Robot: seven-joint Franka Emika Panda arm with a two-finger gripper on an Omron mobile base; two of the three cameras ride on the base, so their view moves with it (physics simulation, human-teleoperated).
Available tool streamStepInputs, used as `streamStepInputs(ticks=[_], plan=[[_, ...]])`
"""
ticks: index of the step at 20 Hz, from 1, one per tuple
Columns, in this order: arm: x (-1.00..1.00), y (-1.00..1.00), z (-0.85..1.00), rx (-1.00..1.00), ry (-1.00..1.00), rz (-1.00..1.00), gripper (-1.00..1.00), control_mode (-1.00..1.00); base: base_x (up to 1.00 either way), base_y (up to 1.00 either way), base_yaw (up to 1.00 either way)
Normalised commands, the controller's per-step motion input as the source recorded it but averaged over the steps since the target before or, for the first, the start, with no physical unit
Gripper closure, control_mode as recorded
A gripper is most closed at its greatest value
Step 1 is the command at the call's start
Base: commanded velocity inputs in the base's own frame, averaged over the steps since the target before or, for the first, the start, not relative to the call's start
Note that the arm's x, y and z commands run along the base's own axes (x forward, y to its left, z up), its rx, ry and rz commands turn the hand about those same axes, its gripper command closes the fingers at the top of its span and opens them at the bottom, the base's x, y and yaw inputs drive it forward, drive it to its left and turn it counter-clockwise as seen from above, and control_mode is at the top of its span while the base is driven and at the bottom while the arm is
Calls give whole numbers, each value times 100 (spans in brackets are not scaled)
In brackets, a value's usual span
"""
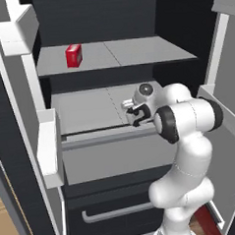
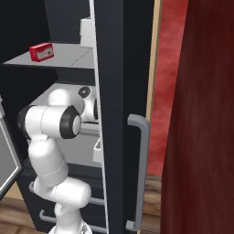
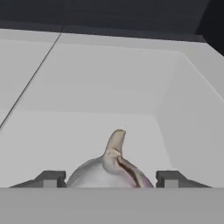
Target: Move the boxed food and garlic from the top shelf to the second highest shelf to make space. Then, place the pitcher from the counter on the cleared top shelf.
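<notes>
The garlic, a whitish bulb with a pointed tip, is held in my gripper over the pale floor of the second shelf near its right wall. My gripper is closed on it, with a fingertip against each side of the bulb. From the left base view the gripper reaches over that shelf's right part. The boxed food, a small red carton, stands at the left of the top shelf; it is also the red carton in the right base view. The pitcher and the counter are out of view.
The fridge's left door with white bins stands open at the left, the right door close beside my arm. Dark drawers with grey handles lie below. A dark door edge with a grey handle blocks the right base view.
</notes>
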Motion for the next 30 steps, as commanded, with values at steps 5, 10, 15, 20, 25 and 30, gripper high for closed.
streamStepInputs(ticks=[5, 10, 15, 20, 25, 30], plan=[[2, 0, -8, 0, -4, 0, -100, -100, 0, 0, 0], [-94, 1, -1, 0, -7, 0, -100, -100, 0, 0, 0], [-99, 3, 27, 0, 0, 0, -100, -100, 0, 0, 0], [-88, 14, 97, 0, 0, 9, -100, -100, 0, 0, 0], [-78, 19, 100, 0, 0, 14, -100, -100, 0, 0, 0], [-63, 30, 96, 0, 0, 9, -100, -100, 0, 0, 0]])
